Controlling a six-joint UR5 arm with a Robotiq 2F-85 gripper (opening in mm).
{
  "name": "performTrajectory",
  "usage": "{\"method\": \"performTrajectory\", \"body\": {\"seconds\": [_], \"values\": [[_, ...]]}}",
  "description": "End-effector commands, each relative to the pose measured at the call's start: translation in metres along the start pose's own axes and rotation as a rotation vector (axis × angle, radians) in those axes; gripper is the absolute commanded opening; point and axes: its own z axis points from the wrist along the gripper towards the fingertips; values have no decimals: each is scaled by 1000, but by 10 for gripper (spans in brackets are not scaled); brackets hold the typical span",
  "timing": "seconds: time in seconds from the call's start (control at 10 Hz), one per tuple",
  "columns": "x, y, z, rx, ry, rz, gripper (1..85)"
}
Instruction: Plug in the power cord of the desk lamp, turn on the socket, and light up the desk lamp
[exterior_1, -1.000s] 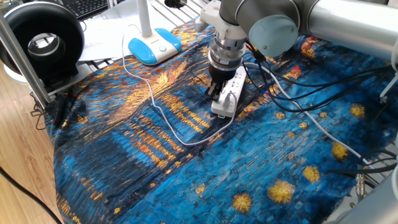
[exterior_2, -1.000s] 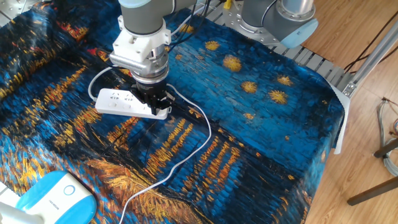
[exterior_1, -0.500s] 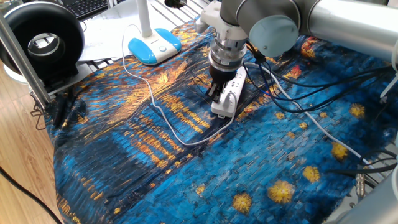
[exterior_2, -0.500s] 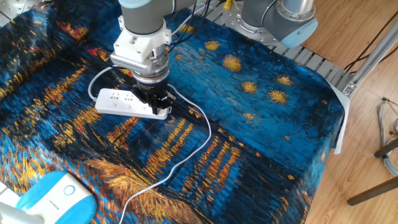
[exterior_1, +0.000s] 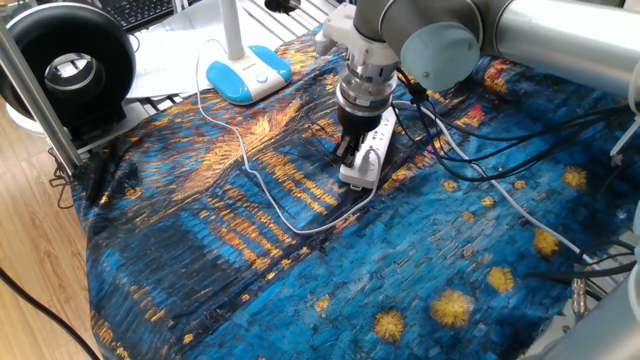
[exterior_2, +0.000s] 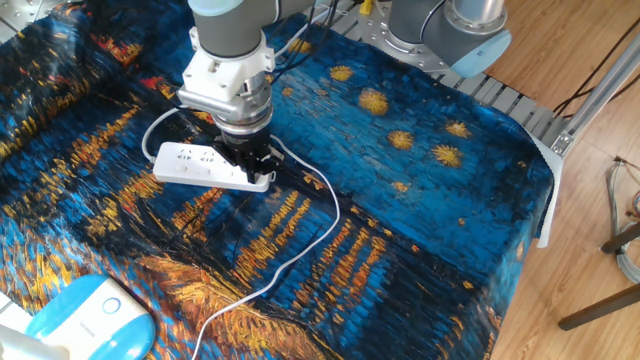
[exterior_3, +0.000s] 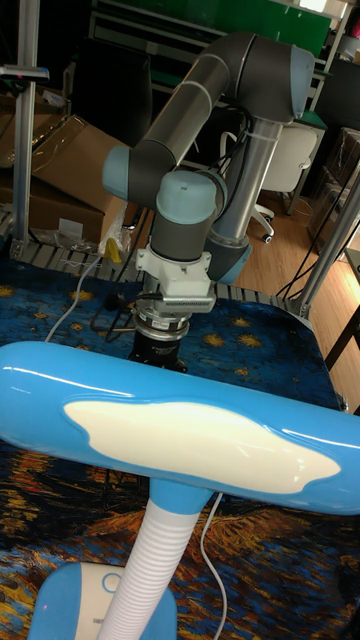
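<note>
The socket (exterior_1: 373, 143) (exterior_2: 192, 164) is a white strip lying on the blue painted cloth. My gripper (exterior_1: 346, 152) (exterior_2: 252, 163) stands upright over one end of it, its dark fingers shut and empty beside the plug of the power cord (exterior_1: 255, 182) (exterior_2: 322, 226). The plug itself is in the strip. The thin white cord loops across the cloth back to the desk lamp's blue-and-white base (exterior_1: 248, 72) (exterior_2: 85, 318). In the tall fixed view the desk lamp's blue head (exterior_3: 190, 425) hides my fingers.
A black ring-shaped device (exterior_1: 70, 70) stands at the far left beside an aluminium post (exterior_1: 35, 90). Black cables (exterior_1: 500, 140) and the strip's thick white cable (exterior_1: 500, 195) trail off to the right. A second arm's base (exterior_2: 450, 30) stands at the table's edge.
</note>
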Motion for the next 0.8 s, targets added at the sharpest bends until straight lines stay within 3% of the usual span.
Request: {"method": "performTrajectory", "body": {"seconds": [0.0,0.7], "values": [[-1,-1,1,-2,-2,3,13],[3,-13,-7,14,15,-19,13]]}}
